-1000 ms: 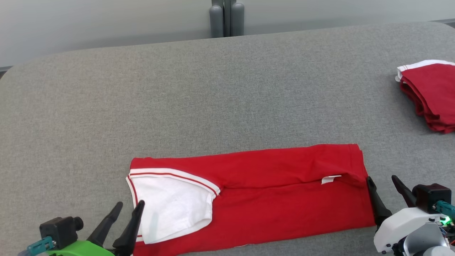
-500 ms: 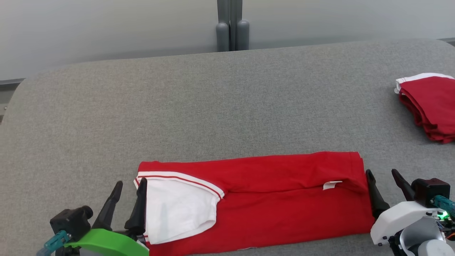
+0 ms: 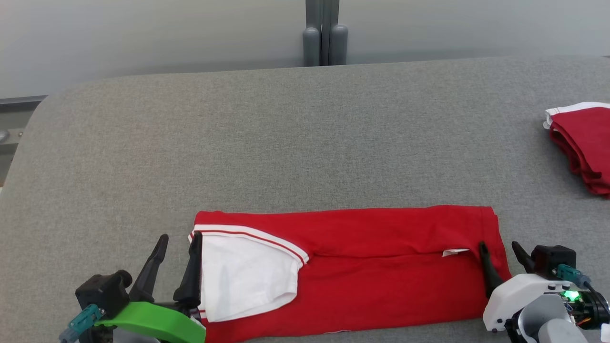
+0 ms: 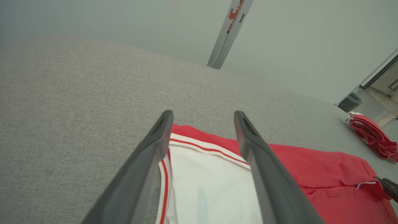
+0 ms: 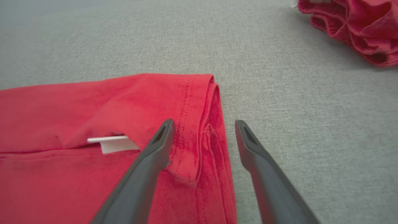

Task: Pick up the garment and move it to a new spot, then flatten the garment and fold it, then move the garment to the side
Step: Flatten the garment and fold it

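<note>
Head view shows a red shirt (image 3: 381, 267) lying flat on the grey table (image 3: 286, 133), already doubled lengthwise into a long band, with its white part (image 3: 243, 281) at the left end and a small white label (image 3: 455, 251) poking from the seam near the right end. At the shirt's left end the left gripper (image 3: 180, 237) has its fingers spread apart and holds nothing: one finger is over the white cloth and the other is just outside the edge. At the shirt's right end the right gripper (image 3: 498, 245) is likewise spread and empty, with its inner finger over the red cloth beside the label and its outer finger above bare table just past the hemmed edge. Whether any fingertip presses the fabric cannot be told. The right gripper coming down astride its short end looks like preparation to pinch that end alone, so the layers do not slide when lifted for the next fold. A folded pile of red clothes (image 3: 584, 143) sits well apart, beyond the shirt's right end, probably marking where finished pieces go. Flattening appears done; folding seems partway, and moving the shirt aside is not yet done.
</note>
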Controlling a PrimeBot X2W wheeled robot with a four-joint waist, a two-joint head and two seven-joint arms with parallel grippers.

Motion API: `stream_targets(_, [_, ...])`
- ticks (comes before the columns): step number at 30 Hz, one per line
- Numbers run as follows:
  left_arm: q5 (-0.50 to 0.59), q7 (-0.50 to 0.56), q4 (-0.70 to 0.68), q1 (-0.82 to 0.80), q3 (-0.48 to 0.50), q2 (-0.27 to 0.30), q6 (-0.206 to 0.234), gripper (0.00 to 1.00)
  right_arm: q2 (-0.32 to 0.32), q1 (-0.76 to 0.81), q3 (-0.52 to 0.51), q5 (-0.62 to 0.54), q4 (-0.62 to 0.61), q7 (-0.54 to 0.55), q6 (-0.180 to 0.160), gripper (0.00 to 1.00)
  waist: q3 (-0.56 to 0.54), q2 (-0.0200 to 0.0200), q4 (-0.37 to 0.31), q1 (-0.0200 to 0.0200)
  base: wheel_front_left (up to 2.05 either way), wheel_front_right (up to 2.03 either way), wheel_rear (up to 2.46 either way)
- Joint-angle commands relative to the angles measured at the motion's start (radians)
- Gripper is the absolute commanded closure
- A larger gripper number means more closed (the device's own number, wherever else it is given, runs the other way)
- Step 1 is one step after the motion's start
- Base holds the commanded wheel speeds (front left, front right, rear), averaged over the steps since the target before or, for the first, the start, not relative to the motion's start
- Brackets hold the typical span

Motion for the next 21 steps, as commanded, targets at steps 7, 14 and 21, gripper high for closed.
stream_targets(7, [0.013, -0.003, -0.001, 0.011, 0.017, -0.004, -0.007, 0.0, -0.001, -0.016, 0.009, -0.107, 0.108, -0.082, -0.001, 0.0, 0.014, 0.0, 0.003, 0.0001, 0.0, 0.0, 0.0])
stream_targets(14, [0.018, -0.003, -0.008, 0.0, 0.035, -0.005, -0.01, 0.0, -0.001, -0.064, -0.005, -0.129, 0.228, -0.138, -0.002, 0.0, 0.035, 0.0, -0.01, 0.0001, 0.0, 0.0, 0.0])
stream_targets(21, [0.022, -0.003, -0.007, -0.008, 0.045, -0.006, -0.009, 0.0, 0.005, -0.112, 0.08, -0.085, 0.324, -0.151, -0.001, 1.0, 0.049, 0.0, -0.018, 0.0001, 0.0, 0.0, 0.0])
